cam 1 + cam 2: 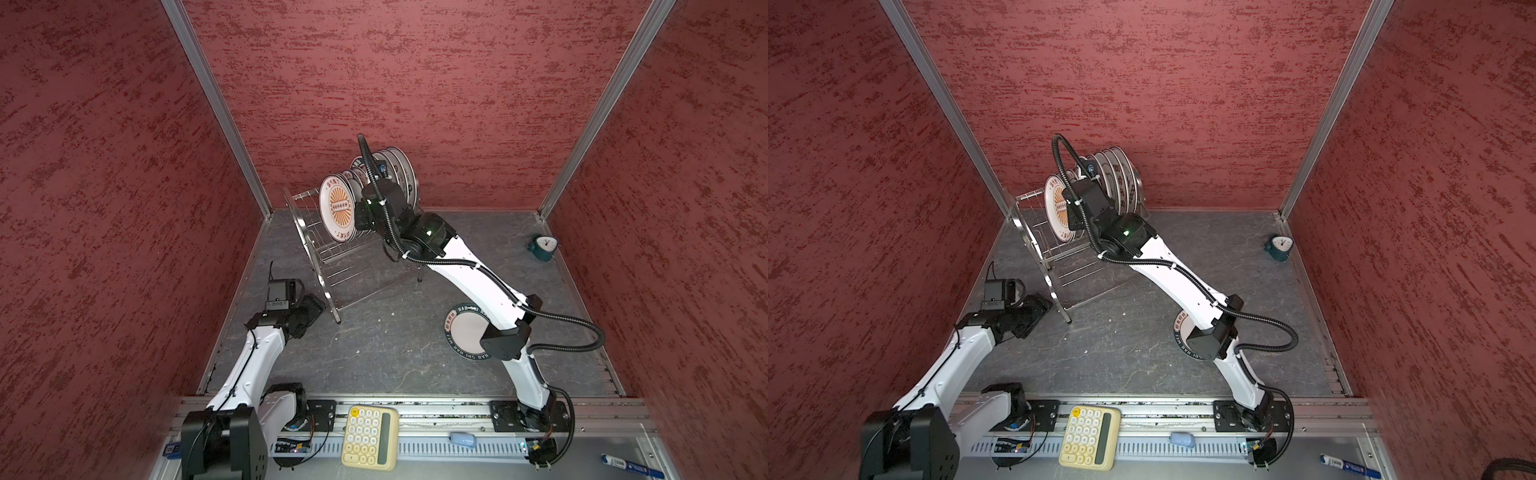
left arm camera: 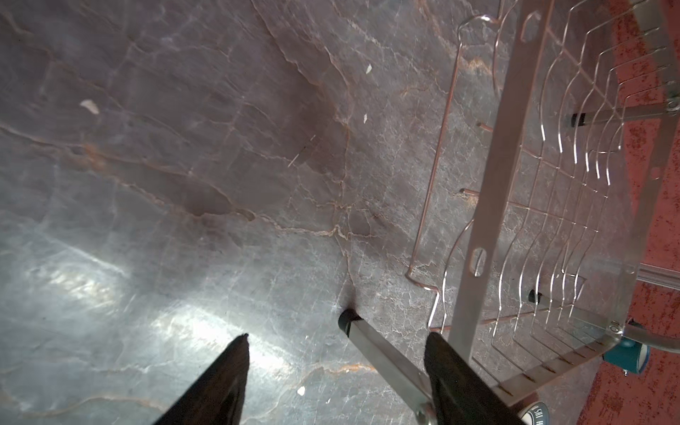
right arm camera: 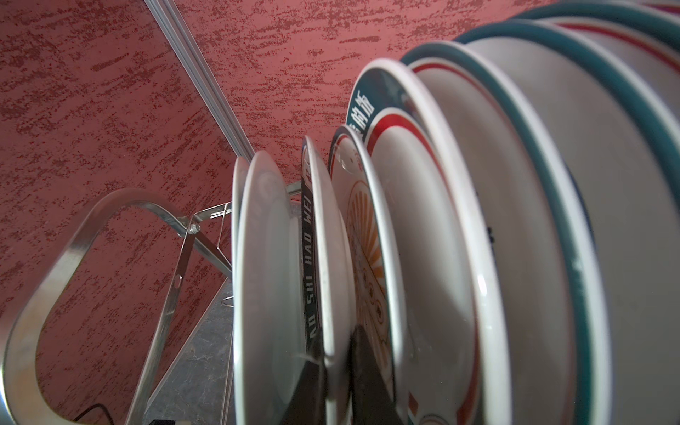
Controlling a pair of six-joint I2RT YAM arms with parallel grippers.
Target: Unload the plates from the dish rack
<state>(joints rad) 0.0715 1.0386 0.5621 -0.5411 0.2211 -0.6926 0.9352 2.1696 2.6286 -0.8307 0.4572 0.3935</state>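
Note:
The dish rack (image 1: 320,266) (image 1: 1050,266) stands at the back left of the table, with several plates (image 1: 338,208) (image 1: 1121,183) upright in its top shelf. In the right wrist view my right gripper (image 3: 336,364) is shut on the rim of a white plate with a black lettered band (image 3: 331,265), third from the rack's open end; one finger sits on each face. In both top views the wrist hides those fingers. My left gripper (image 2: 338,336) (image 1: 313,305) (image 1: 1040,305) hangs open low beside the rack's front leg (image 2: 382,357). It holds nothing.
One plate (image 1: 465,332) (image 1: 1181,328) lies flat on the grey table under the right arm's elbow. A small teal clock (image 1: 543,247) (image 1: 1280,247) stands at the back right. A yellow calculator (image 1: 370,436) rests on the front rail. Red walls close three sides.

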